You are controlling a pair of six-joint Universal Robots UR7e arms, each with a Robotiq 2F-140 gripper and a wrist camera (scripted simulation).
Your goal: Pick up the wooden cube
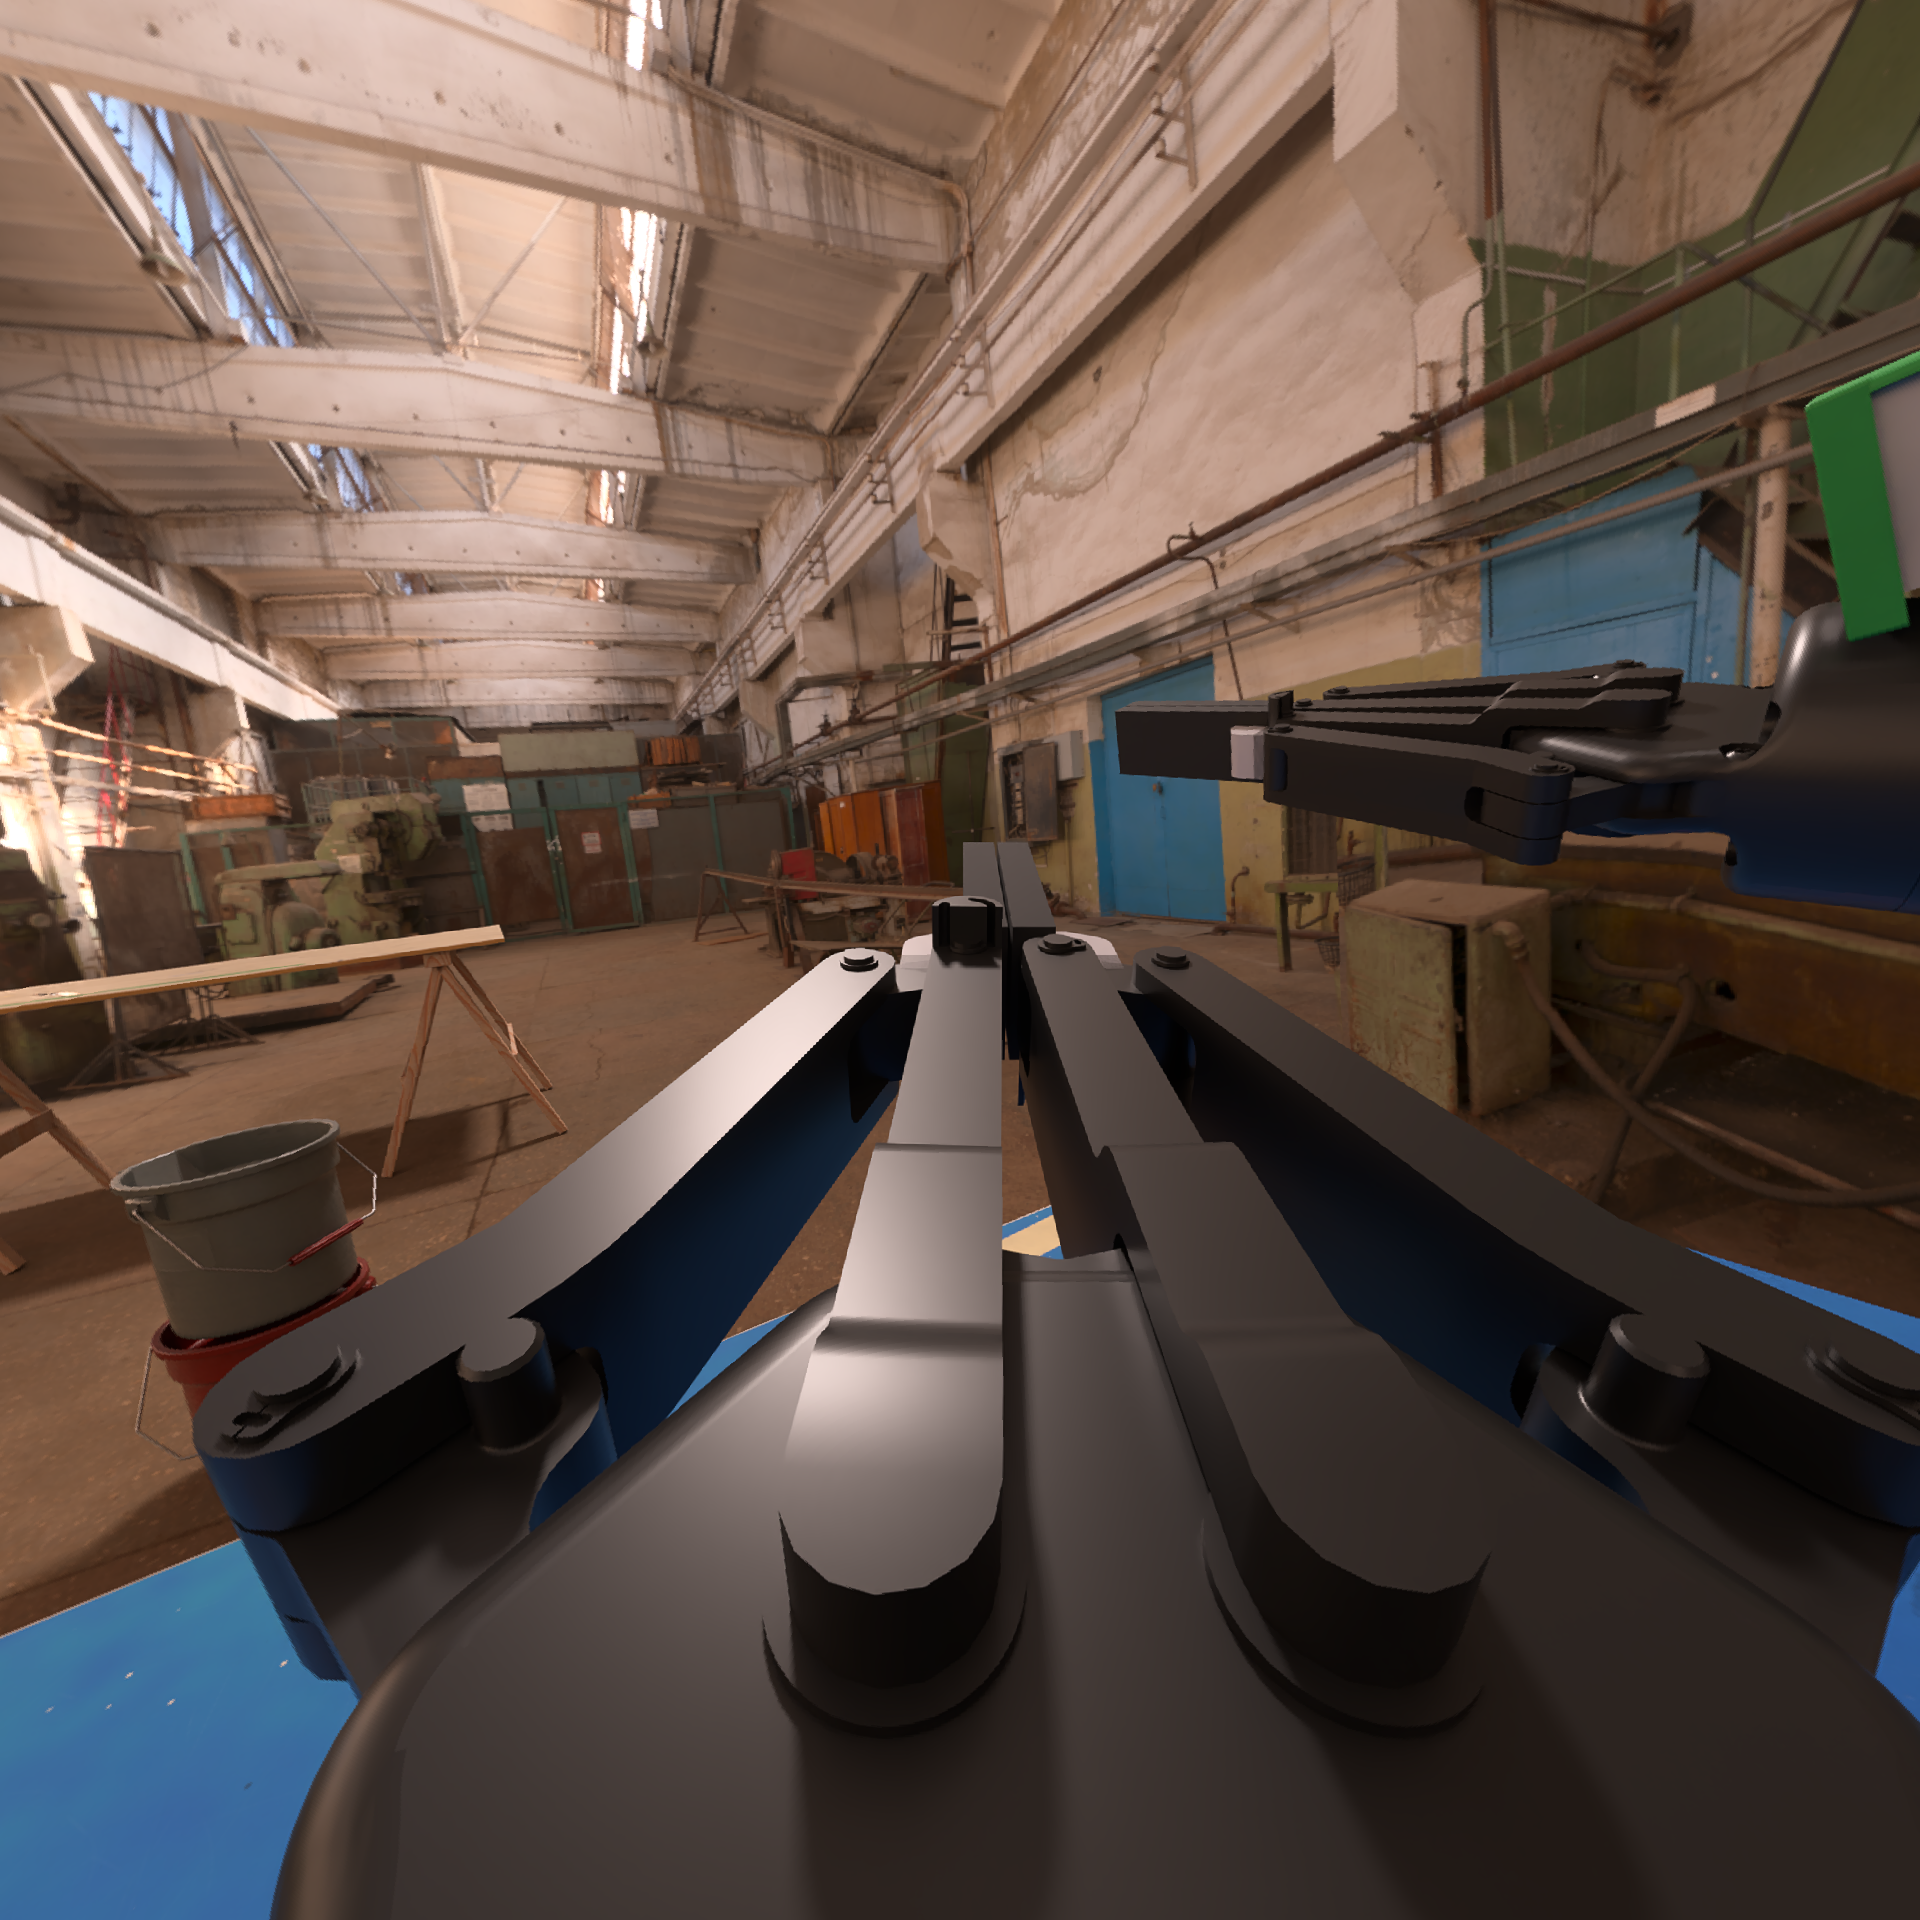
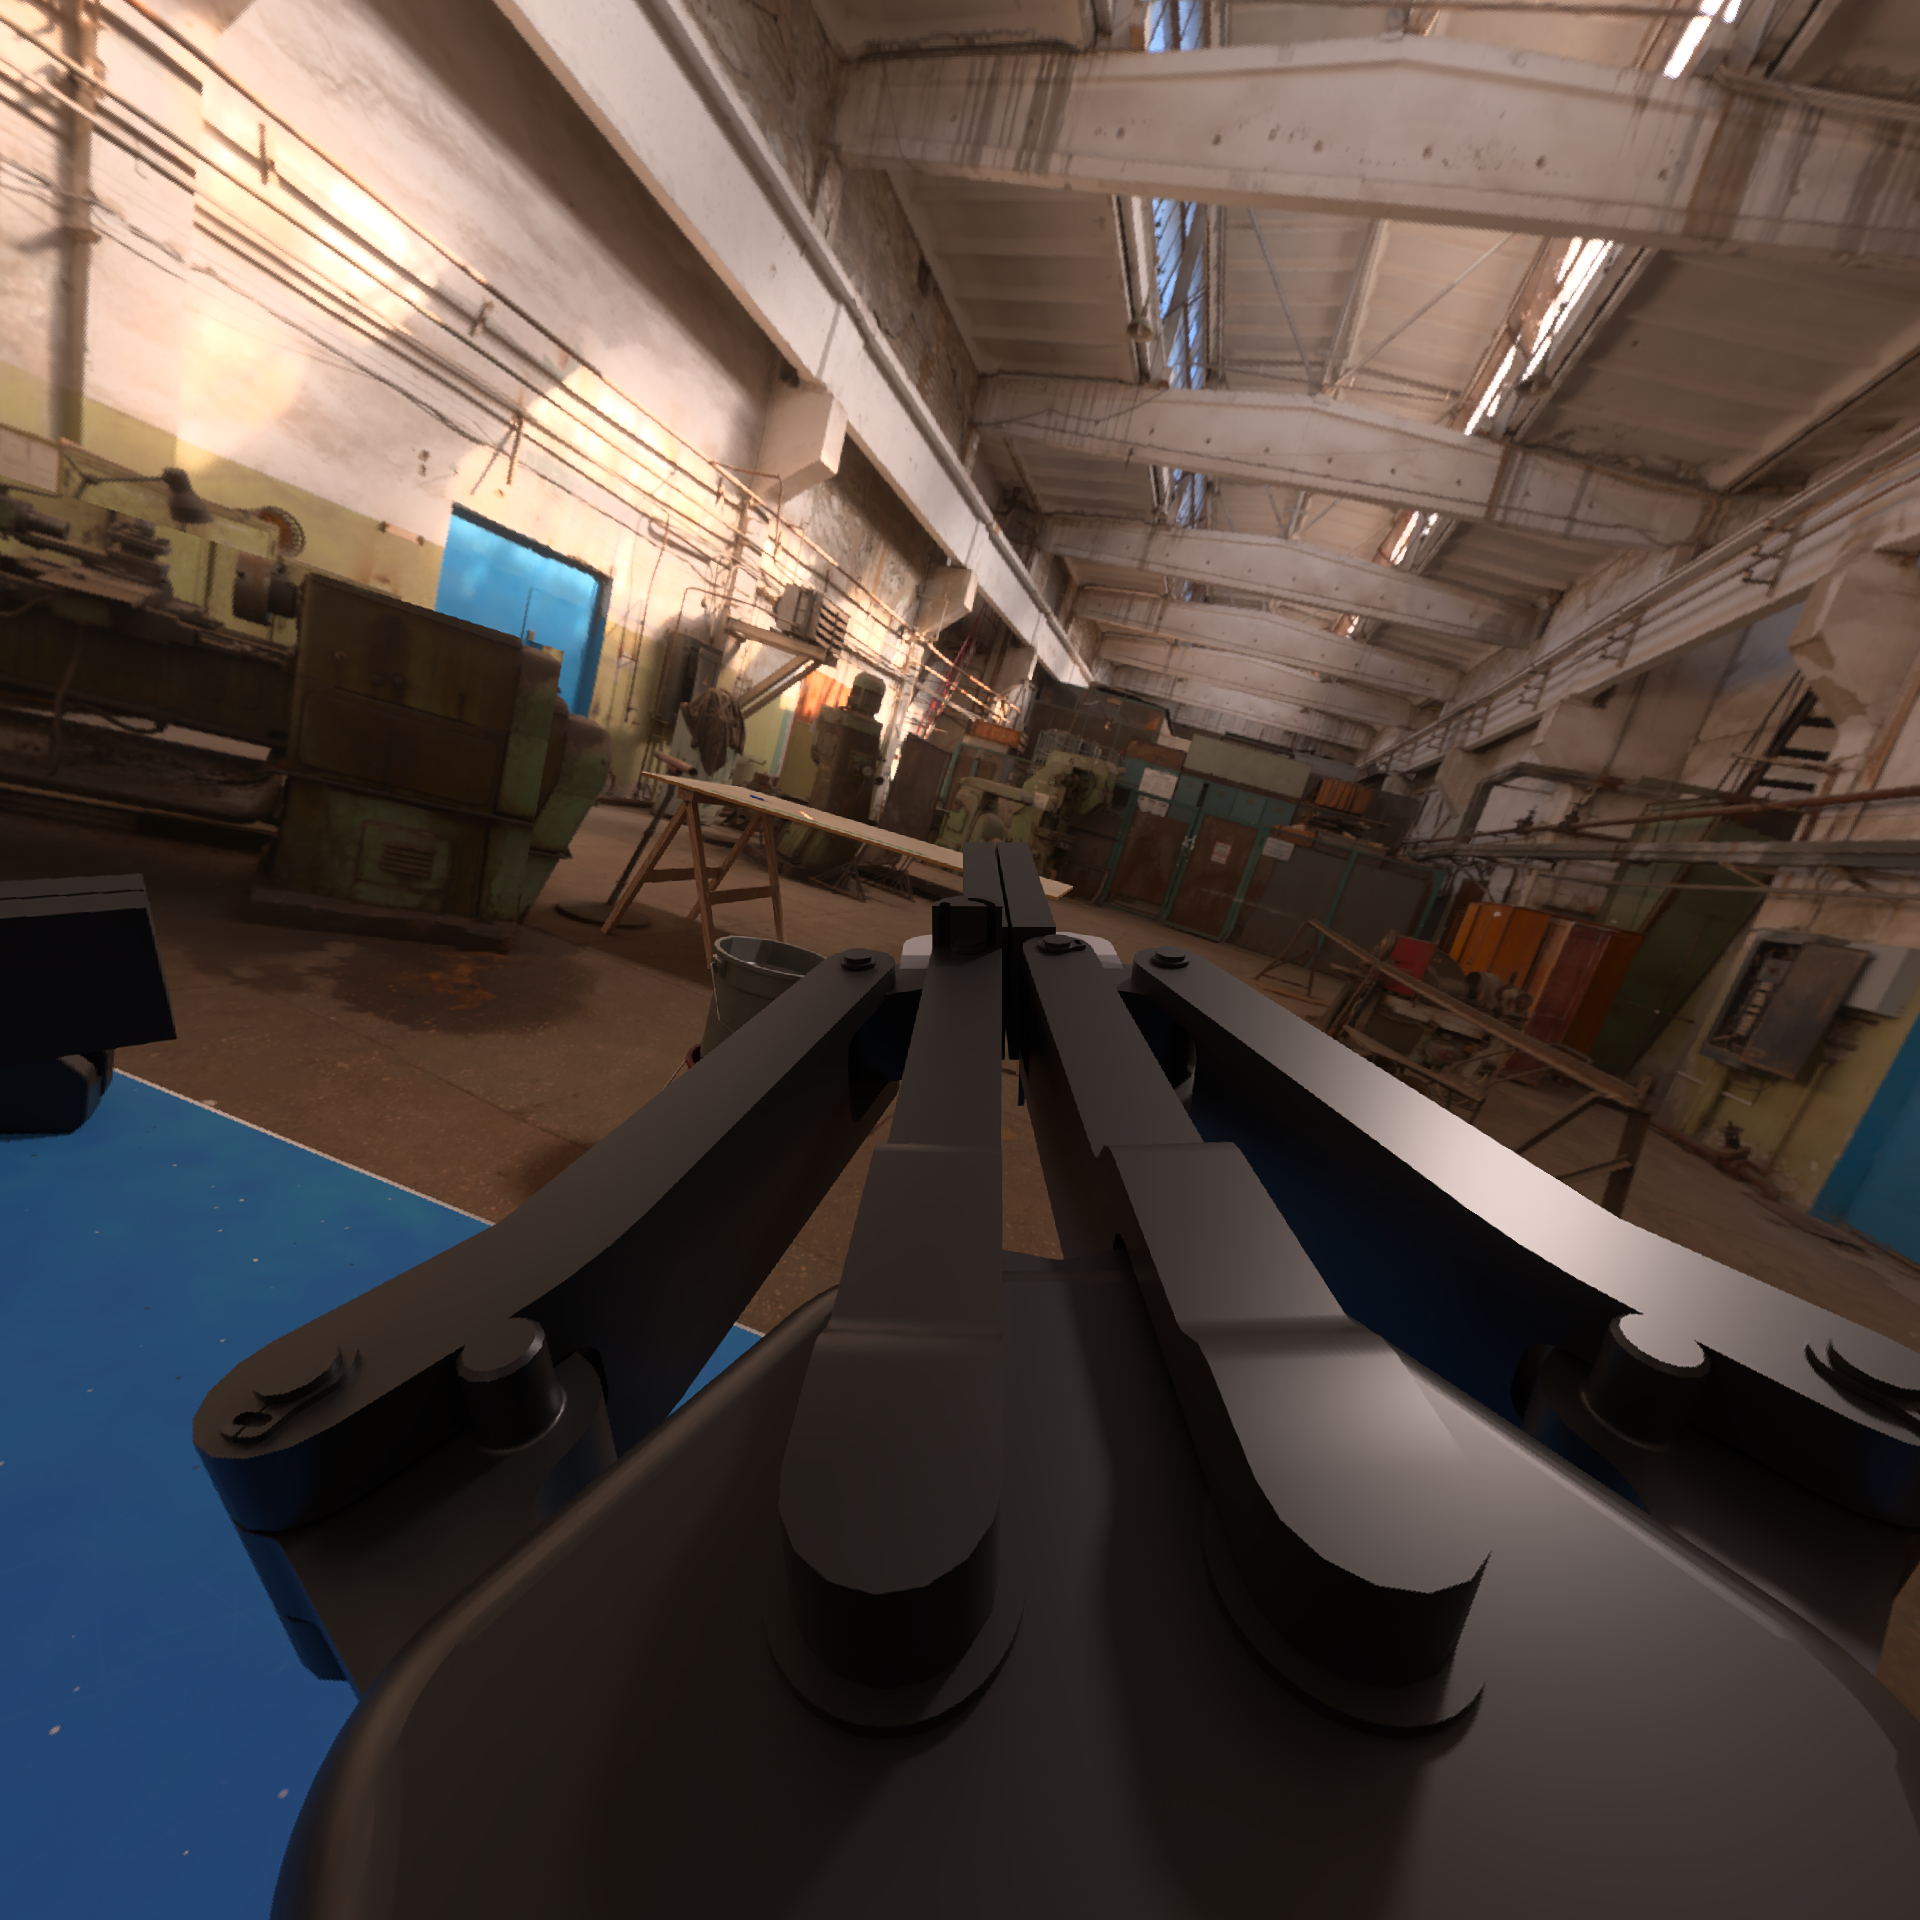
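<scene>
My left gripper [image 1: 1000, 883] is shut with nothing between its fingers; it is held level above the blue table [image 1: 114, 1725]. My right gripper [image 2: 1000, 883] is also shut and empty, above the table [image 2: 156, 1351]. The right gripper also shows in the left wrist view [image 1: 1143, 738], at the upper right, pointing left with its fingers together. A small tan patch [image 1: 1034, 1238] shows on the table just under my left gripper's links; it may be the wooden cube, but most of it is hidden. No cube shows in the right wrist view.
A grey bucket stacked in a red one [image 1: 244, 1226] stands on the floor beyond the table's left edge; it also shows in the right wrist view [image 2: 750, 971]. A dark part of the other arm [image 2: 73, 966] enters at the left. A green-and-white block [image 1: 1870, 499] sits on the right wrist.
</scene>
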